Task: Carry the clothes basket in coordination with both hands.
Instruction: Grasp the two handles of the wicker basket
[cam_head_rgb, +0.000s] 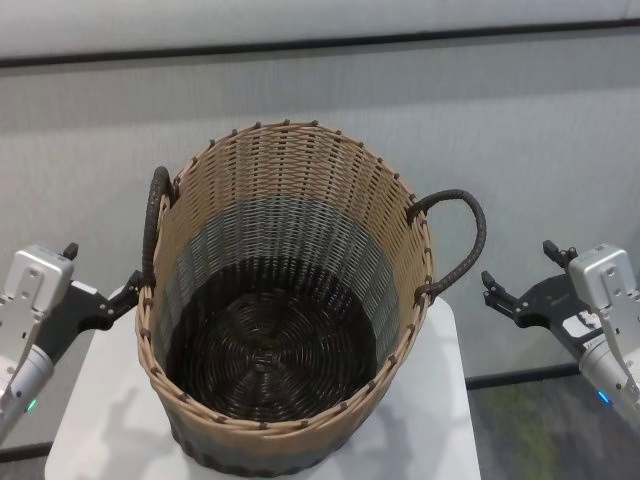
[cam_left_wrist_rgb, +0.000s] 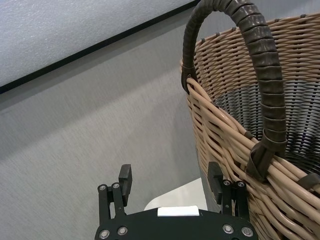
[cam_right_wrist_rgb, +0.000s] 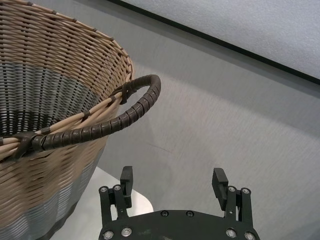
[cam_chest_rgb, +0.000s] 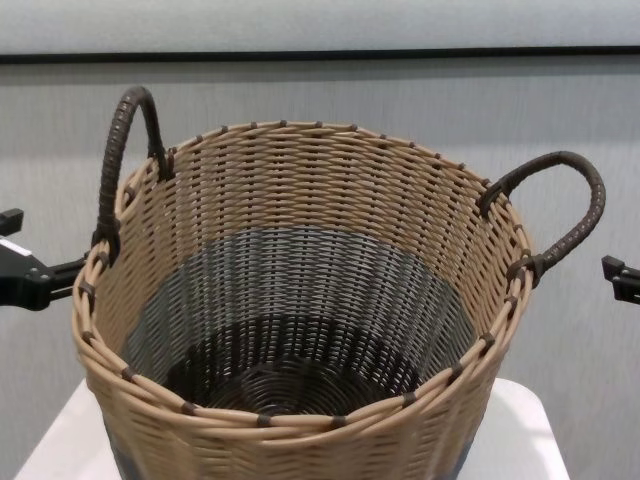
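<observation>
You saw the clothes basket (cam_head_rgb: 285, 330) standing upright between the left gripper (cam_head_rgb: 128, 290) and right gripper (cam_head_rgb: 492, 290); both were open, just outside its dark loop handles.

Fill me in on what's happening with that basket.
The clothes basket stands empty on a small white table, with a dark loop handle on each side. The left gripper is open beside the left handle, close to the rim, and the right gripper is open a little way out from the right handle. Neither holds anything yet, so the two-handed lift has not begun.
</observation>
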